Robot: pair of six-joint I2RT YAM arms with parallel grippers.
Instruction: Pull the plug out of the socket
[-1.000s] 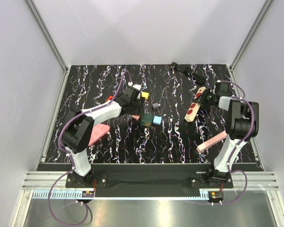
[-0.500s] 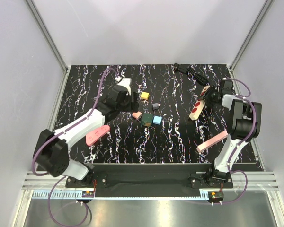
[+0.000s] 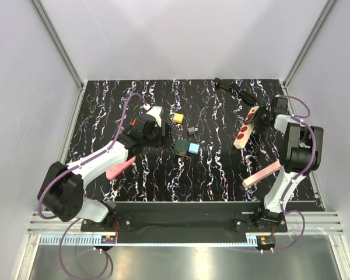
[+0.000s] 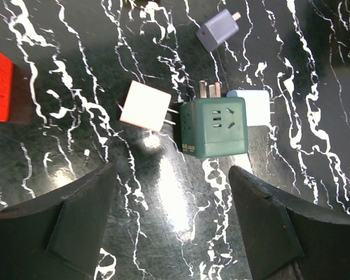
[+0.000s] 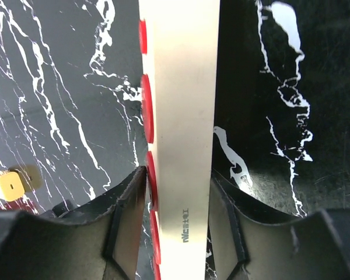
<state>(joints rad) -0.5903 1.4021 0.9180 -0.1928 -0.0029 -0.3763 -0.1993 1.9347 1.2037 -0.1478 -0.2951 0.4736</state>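
From above, the right gripper is clamped on the far end of the beige socket strip, over on the right of the marbled table. The left gripper hangs near a green cube adapter.

The left wrist view shows that gripper's fingers spread wide and holding nothing. Below them the green cube adapter sits with a pink plug just beside it.

In the right wrist view, the fingers pinch the socket strip, its red outlets facing left.

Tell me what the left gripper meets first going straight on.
Probably the green cube, nearest ahead of the open left gripper, with the pale pink plug beside it; depth is unclear, so maybe the table first.
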